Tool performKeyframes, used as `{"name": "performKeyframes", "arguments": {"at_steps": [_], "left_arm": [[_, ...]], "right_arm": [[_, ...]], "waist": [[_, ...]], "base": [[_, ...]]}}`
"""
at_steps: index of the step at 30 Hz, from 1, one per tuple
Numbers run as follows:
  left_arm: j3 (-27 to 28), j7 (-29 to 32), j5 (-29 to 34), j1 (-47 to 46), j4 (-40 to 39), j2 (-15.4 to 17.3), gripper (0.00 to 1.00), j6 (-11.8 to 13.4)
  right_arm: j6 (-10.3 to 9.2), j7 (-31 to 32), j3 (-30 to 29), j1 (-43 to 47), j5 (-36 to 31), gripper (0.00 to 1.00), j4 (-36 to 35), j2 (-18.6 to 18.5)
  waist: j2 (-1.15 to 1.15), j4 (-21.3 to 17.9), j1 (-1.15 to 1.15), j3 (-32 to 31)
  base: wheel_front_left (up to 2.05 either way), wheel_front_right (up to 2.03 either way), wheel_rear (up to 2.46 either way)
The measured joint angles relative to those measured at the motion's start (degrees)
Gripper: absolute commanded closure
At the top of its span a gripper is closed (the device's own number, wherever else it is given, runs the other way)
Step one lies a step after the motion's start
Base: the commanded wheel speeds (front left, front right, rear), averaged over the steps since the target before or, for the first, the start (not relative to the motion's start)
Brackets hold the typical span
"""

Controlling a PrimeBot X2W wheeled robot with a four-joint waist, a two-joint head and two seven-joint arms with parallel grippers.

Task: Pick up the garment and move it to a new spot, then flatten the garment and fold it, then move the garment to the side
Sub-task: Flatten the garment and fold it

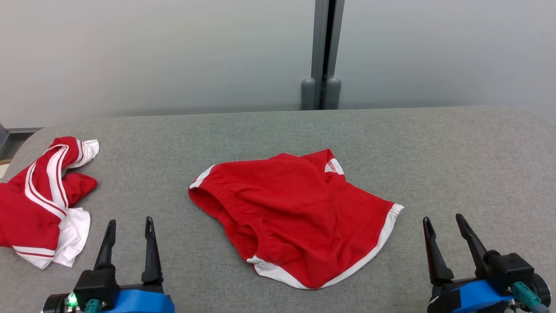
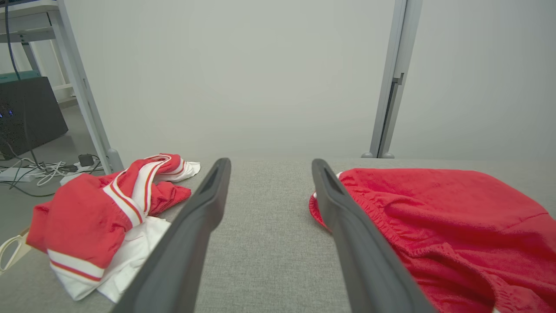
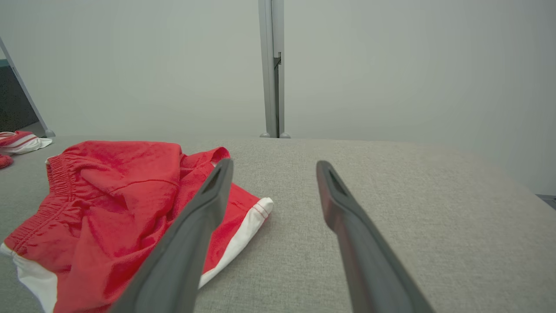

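The garment, a pair of red shorts with white trim, lies rumpled in the middle of the grey fabric table. My left gripper stands open at the near edge, to the left of the shorts and apart from them. Open too, my right gripper sits just right of the white hem. In the left wrist view the garment lies right of my open left gripper. In the right wrist view the garment spreads left of my open right gripper, partly behind the left finger.
A second red garment with white stripes lies crumpled at the table's left end, also seen as a striped heap in the left wrist view. A grey partition post stands behind the far edge. Bare cloth stretches on the right.
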Motion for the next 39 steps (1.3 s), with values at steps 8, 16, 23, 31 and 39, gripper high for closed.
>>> {"name": "performKeyframes", "arguments": {"at_steps": [8, 16, 23, 31, 39], "left_arm": [[-6.7, 0.0, 0.9, -1.8, 2.8, -0.5, 0.00, -5.0], [-17.3, 0.1, 2.6, -4.6, 8.5, 0.4, 0.00, -7.3], [-26.4, 0.9, 1.4, -6.9, 13.0, 3.0, 0.00, -7.5], [-32.7, 0.9, -1.4, -10.7, 17.5, 5.0, 0.00, -7.7], [-36.0, 0.4, -2.7, -15.5, 22.0, 5.4, 0.00, -7.7]], "right_arm": [[0.00, 0.2, -1.6, -2.7, 1.0, 0.00, 4.4, 0.0], [0.00, 0.1, -1.1, -9.1, 0.9, 0.00, 12.0, 0.0], [0.00, -0.5, 0.0, -14.0, 1.2, 0.00, 19.1, 0.0], [0.00, -1.0, 2.2, -18.0, 2.8, 0.00, 27.4, 0.0], [0.00, -1.1, 4.3, -22.1, 5.7, 0.00, 33.0, 0.0]], "waist": [[0.00, 0.0, 0.00, 1.0], [0.00, -0.1, 0.00, 3.3], [0.00, -0.4, 0.01, 4.9], [0.00, -0.8, 0.01, 5.9], [0.00, -0.7, 0.01, 7.9]], "base": [[0.00, 0.00, 0.00], [0.00, 0.00, 0.00], [0.00, 0.00, 0.00], [0.00, 0.00, 0.00], [0.00, 0.00, 0.00]]}}
